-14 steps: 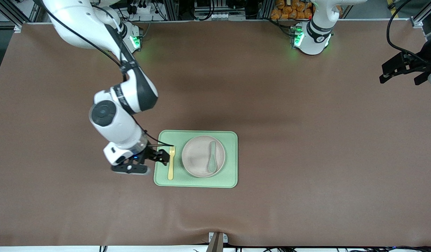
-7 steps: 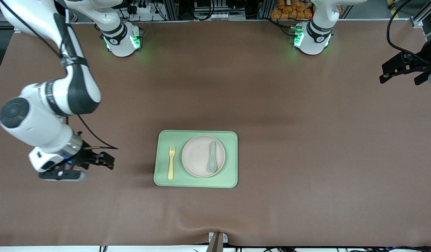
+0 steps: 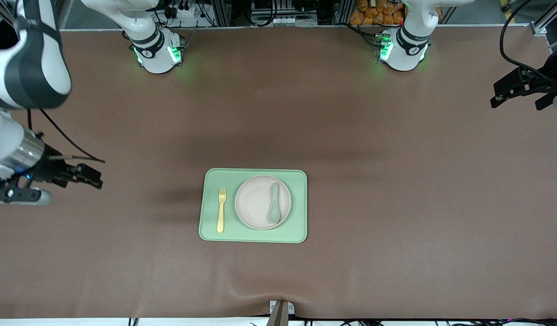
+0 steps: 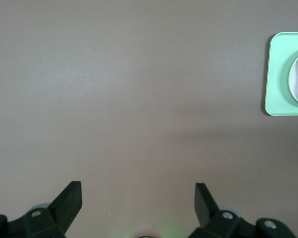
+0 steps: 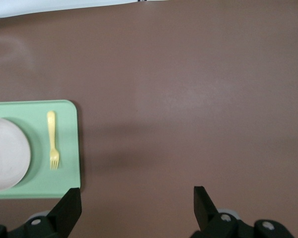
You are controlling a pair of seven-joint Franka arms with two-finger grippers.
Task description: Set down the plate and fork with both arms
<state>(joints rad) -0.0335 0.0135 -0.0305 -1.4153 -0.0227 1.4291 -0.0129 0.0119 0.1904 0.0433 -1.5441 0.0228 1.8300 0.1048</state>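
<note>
Plate point(image 3: 262, 202) and fork point(image 3: 221, 210) lay on tray point(image 3: 298, 206); right gripper point(image 3: 86, 175) and left gripper point(image 3: 518, 88) hung wide, empty, over table point(image 3: 396, 181).

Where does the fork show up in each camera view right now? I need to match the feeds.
Front view: the fork lies on the tray, beside the plate, toward the right arm's end.
Left wrist view: not in it.
Right wrist view: the fork lies on the tray, beside the plate.
Shared landmark: the tray.

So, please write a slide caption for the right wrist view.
Open right claw over bare table, with fork beside plate on the green tray.
</note>
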